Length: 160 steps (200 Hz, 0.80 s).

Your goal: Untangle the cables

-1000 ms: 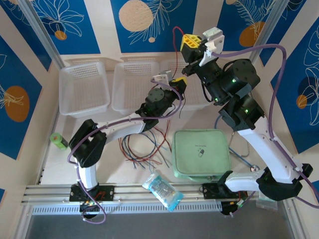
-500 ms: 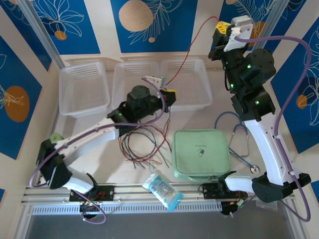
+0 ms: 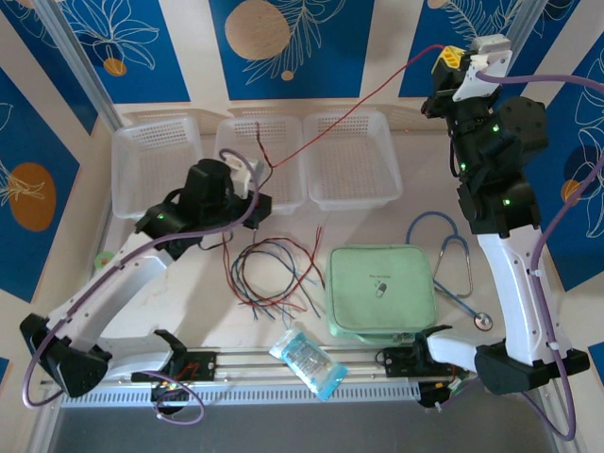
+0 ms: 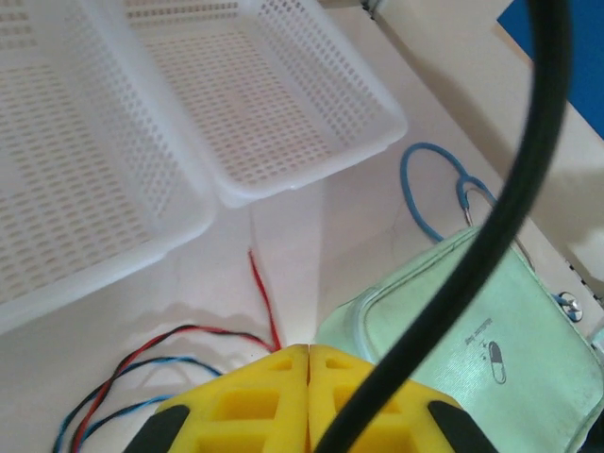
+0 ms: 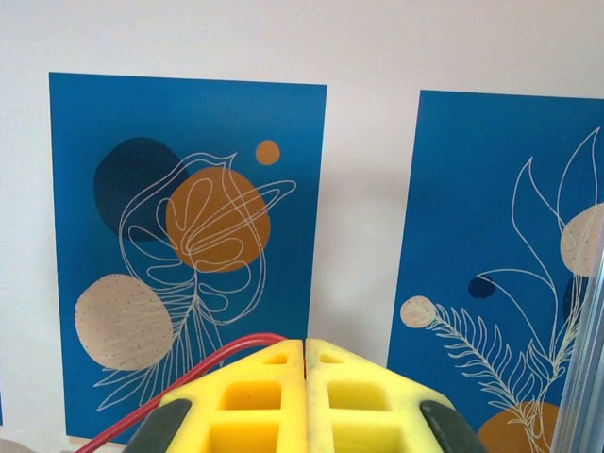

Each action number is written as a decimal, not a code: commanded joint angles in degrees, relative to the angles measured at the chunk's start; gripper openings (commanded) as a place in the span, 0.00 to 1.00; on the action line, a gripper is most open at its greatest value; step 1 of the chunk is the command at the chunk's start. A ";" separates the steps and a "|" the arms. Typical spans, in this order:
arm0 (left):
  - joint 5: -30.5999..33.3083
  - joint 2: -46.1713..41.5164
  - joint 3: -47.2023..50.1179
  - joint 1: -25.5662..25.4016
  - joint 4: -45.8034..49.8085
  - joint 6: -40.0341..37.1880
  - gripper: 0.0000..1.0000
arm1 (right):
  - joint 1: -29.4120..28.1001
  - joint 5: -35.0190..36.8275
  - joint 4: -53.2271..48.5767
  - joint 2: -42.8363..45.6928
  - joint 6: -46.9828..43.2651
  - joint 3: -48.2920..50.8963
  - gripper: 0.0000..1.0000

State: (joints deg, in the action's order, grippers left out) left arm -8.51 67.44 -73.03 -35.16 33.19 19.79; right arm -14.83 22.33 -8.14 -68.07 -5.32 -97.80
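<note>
Right hand (image 3: 449,58) is pinching the red cable (image 3: 359,109) taut at 1 o'clock, left hand (image 4: 309,363) is clamping a black cable tangled with it at 10, so one strand is coming free while the remaining cables (image 3: 269,274) are lying looped together on the counter (image 3: 377,226) at 7, likely most of the job.

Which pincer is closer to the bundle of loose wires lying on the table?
Left. The left pincer hangs just behind the loose wires, by the middle basket. The right pincer is raised high at the far right, shut on a red wire.
</note>
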 commanded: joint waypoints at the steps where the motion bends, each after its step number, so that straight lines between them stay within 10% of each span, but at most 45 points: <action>1: -2.93 -3.09 -0.18 3.96 8.51 -2.81 0.00 | 0.99 0.29 1.02 0.88 0.28 -0.53 0.00; 115: -6.42 -5.96 1.46 27.60 17.85 -2.14 0.00 | 6.75 -1.14 -1.66 2.28 0.82 -2.11 0.00; 160: -10.46 -5.92 -0.36 28.92 16.18 -1.61 0.00 | 10.17 -5.97 -2.76 3.56 3.37 -1.69 0.00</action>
State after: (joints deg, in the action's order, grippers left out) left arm -15.07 62.04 -72.12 -6.70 49.36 16.86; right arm -5.48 19.00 -10.74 -65.87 -3.97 -98.04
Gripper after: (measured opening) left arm 0.063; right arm 0.049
